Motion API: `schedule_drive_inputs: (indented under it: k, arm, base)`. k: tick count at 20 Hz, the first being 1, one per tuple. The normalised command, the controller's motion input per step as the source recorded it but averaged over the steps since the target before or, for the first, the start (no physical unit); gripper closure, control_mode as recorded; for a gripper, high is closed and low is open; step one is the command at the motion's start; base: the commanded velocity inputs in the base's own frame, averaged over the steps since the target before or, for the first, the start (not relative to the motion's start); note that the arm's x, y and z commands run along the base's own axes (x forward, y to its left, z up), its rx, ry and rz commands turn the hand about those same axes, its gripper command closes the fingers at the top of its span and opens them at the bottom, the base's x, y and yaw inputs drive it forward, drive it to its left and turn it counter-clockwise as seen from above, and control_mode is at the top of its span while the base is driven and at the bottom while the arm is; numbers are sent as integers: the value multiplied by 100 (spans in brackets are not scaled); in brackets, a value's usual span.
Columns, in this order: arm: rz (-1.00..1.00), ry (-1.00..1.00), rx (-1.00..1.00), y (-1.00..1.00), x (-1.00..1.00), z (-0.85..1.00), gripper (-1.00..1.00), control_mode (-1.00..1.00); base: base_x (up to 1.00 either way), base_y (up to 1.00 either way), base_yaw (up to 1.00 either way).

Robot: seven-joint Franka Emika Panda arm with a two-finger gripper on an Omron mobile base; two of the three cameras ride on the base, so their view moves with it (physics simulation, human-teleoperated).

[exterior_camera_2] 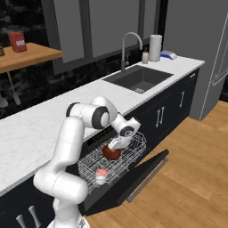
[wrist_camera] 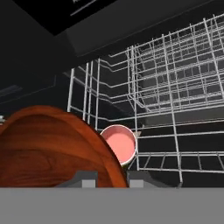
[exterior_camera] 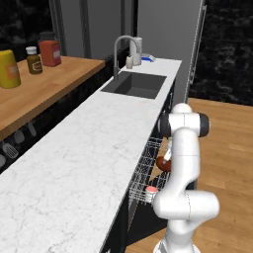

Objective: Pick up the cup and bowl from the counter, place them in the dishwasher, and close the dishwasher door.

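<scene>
My gripper (exterior_camera_2: 116,144) is shut on the rim of the dark red-brown bowl (exterior_camera_2: 111,152), holding it tilted just above the silver wire rack (exterior_camera_2: 133,150) of the dishwasher. In the hand view the bowl (wrist_camera: 52,153) looms at lower left, its rim between my gripper's (wrist_camera: 111,180) tips. The cup (wrist_camera: 119,143) stands upright in the rack just beyond the bowl, pinkish-red top up. It sits near the rack's front corner (exterior_camera_2: 101,174) (exterior_camera: 151,190). The dishwasher door (exterior_camera_2: 142,171) hangs open and low. From the left, the bowl (exterior_camera: 163,162) peeks out beside my arm. The counter (exterior_camera: 74,163) is bare near me.
A dark sink (exterior_camera: 134,85) with a curved faucet (exterior_camera: 120,47) is set in the counter farther along. Jars stand on the wooden shelf (exterior_camera: 34,86) at left. A tall grey fridge (exterior_camera_2: 209,58) ends the counter run. Wooden floor (exterior_camera_2: 191,178) lies beyond the open door.
</scene>
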Motion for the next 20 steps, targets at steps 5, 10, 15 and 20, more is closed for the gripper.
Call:
schedule_drive_inputs:
  k: [5, 10, 15, 20]
  arm:
    - [-1, 0, 0, 2, 48, -61, 100, -100]
    - [-4, 0, -1, 12, 36, -65, 100, -100]
    - [-11, 0, -6, 30, 24, -64, 100, -100]
    - [-10, 0, -5, 17, 28, -79, 100, -100]
  base:
    - [0, 0, 0]
    - [0, 0, 0]
    - [0, 0, 0]
    - [0, 0, 0]
